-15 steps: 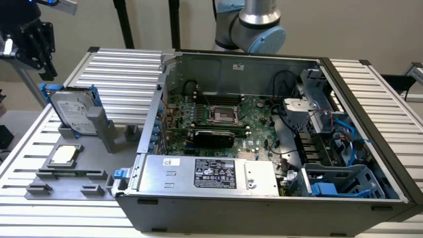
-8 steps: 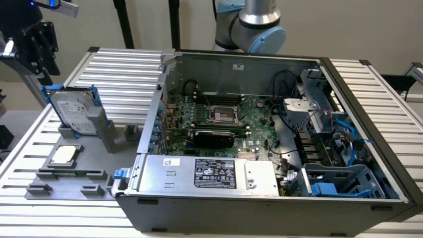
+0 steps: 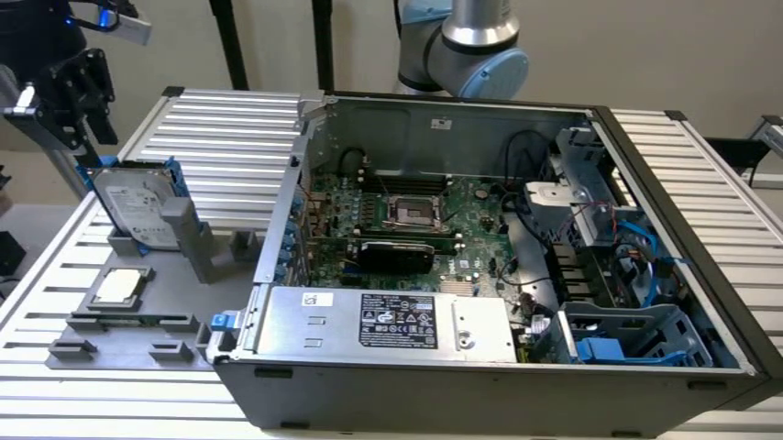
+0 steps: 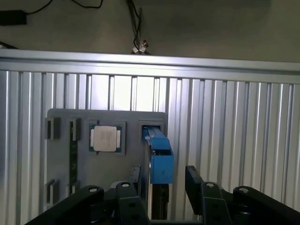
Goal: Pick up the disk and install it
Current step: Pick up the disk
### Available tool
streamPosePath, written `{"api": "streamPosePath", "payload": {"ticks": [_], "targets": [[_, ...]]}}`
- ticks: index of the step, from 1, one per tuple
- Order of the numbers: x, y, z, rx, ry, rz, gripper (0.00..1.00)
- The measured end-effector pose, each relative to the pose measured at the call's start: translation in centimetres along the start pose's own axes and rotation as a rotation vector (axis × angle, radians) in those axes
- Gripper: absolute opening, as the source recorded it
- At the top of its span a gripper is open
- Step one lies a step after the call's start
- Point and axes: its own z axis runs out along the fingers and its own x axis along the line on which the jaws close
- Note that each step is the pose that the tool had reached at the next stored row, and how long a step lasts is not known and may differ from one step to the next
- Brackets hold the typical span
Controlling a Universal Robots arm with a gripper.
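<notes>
While end effector (image 4: pixel 163 172) hangs spread above, flat silver-grey disk (image 3: pixel 126 205) stands upright, blue-railed.

Exterior view high, wide over the table (image 3: pixel 685 165); wrist view close, straight down; grey holder (image 3: pixel 128 344) common to both.

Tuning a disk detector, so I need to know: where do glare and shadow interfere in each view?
Exterior view: the disk is evenly lit, the table slats behind it shine bright, the computer case interior lies in shade. Wrist view: glare whitens the slats beyond the grey fixture; the open gripper is a dark shape flanking the disk's blue edge.
</notes>
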Motion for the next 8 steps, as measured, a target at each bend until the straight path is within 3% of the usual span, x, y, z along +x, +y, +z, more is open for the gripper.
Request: {"api": "streamPosePath", "payload": {"ticks": [8], "targets": [[0.0,-0.05,1.45,0.0001,-0.0005,0.016,0.51]]}}
